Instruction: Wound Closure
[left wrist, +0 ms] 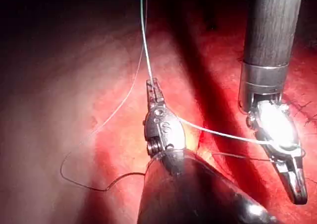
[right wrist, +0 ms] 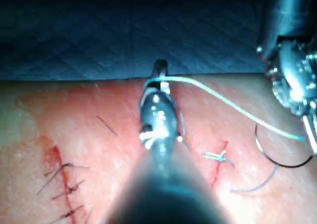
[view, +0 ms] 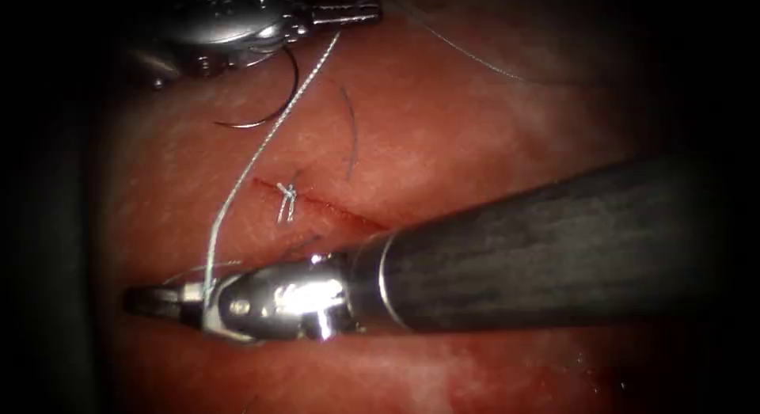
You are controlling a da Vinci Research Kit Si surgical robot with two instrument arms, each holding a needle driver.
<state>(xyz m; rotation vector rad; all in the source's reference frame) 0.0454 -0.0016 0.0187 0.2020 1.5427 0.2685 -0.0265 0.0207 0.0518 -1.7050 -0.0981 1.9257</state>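
Note:
The tissue (view: 475, 121) has a short red cut (view: 340, 212) with a knotted stitch (view: 286, 194) on it. My left tool (view: 374, 16) sits at the far edge, jaws shut on the pale thread (view: 261, 149). That thread runs down to my right tool (view: 138, 299), which lies on the near side of the cut, jaws shut with the thread at their base. The curved needle (view: 273, 109) lies free on the tissue under the left tool, up and left of the cut, held by neither tool. The thread leads up from the left tool (left wrist: 151, 83) and across to the right tool (left wrist: 299, 199).
A loose dark cut end of thread (view: 350, 137) lies right of the stitch. A fine thread (view: 475, 58) trails over the far right tissue. An older stitched cut (right wrist: 62, 182) lies to one side, and a dark mat (right wrist: 99, 30) lies beyond the tissue's edge.

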